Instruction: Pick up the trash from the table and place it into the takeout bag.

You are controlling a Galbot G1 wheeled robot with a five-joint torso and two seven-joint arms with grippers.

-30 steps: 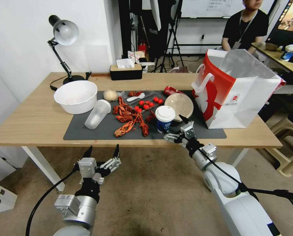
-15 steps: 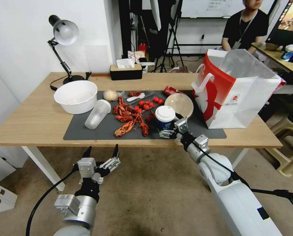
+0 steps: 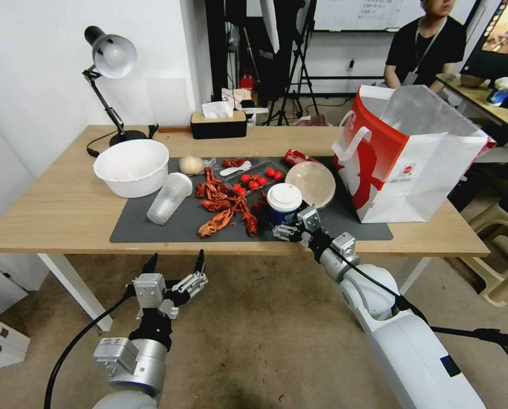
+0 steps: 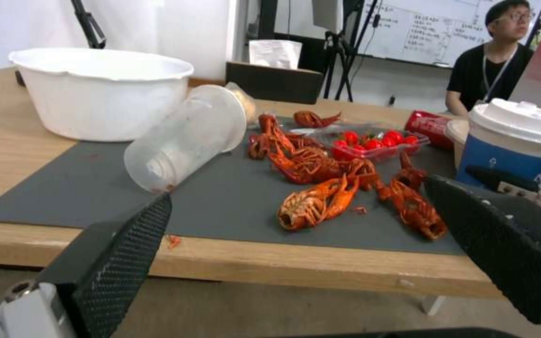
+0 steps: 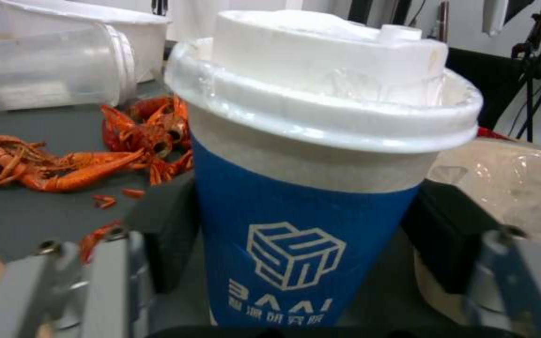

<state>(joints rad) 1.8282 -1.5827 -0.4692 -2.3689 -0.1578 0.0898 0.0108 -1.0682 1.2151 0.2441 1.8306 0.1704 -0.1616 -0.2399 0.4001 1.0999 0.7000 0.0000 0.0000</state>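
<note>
The cup (image 5: 308, 188) is flanked by the right gripper's (image 3: 297, 223) spread fingers (image 5: 164, 225). The left gripper (image 3: 174, 267) is held spread in front of the table (image 3: 66, 210). An off-centre squeeze could tip the cup.

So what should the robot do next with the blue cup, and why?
Probably close the right gripper on the paper cup. Its fingers sit on both sides of the cup, open, with the cup upright on the table. The left gripper waits open in front of the table edge.

light-wood table (image 3: 66, 210), dark grey mat (image 3: 168, 227); takeout bag (image 3: 412, 170), lamp (image 3: 109, 62), tissue box (image 3: 218, 124)
</note>
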